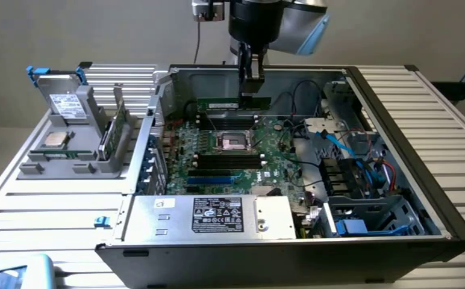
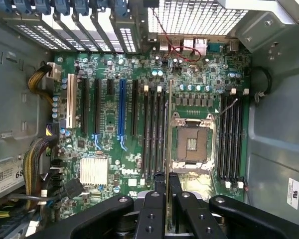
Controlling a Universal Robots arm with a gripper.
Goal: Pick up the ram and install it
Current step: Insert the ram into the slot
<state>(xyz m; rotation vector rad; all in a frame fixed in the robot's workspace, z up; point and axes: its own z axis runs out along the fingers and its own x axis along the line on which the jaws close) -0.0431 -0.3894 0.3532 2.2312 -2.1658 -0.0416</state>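
Pincer clamps the ram: exterior view shows its green face, wrist view its thin edge.

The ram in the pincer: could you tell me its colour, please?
The ram is green with a white label, seen best in the exterior view.

A white worktop of parallel ribbed slats spans the exterior view, from the lower left of the frame to the right edge. An open computer case lies directly on it across the middle and right, its dark outer wall toward the bottom of the frame. At the upper left, just beside the case, sits a grey holder with upright slots. A small blue clip shows above the slats beside the case's lower left corner. A pale blue-and-white object sits in the bottom left corner, cut off by the frame edge.
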